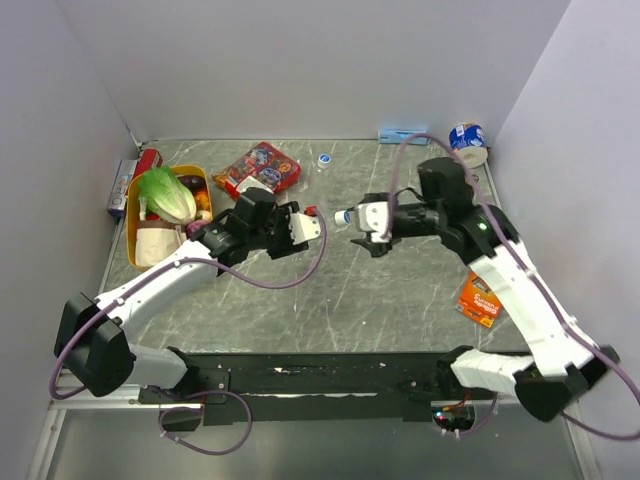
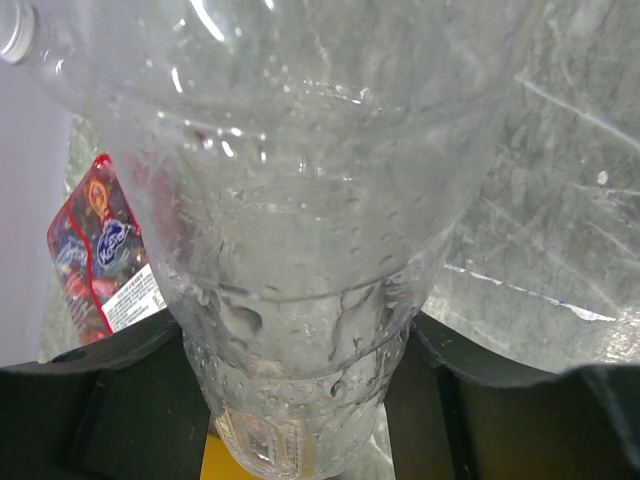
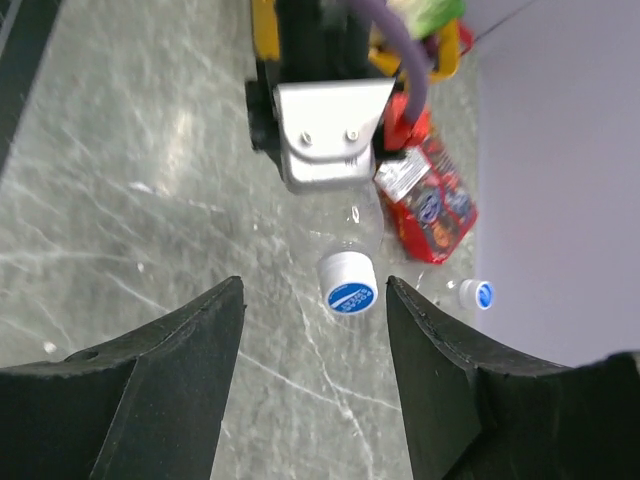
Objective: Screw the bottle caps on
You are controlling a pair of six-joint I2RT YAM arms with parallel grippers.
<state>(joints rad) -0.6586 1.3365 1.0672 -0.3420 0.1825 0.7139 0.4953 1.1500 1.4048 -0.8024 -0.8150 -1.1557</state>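
Bottle (image 2: 300, 250) gripped by left end effector (image 2: 300, 405) (wrist view); right end effector (image 3: 312, 340) spread.

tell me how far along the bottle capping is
Done, by the look of it: a cap sits on the neck of the bottle, though tightness can't be judged. In hand: the left hand grips that bottle, and the right hand is closing on the cap. To do: a second blue cap far back near the snack packet; whether it is on a bottle is unclear.
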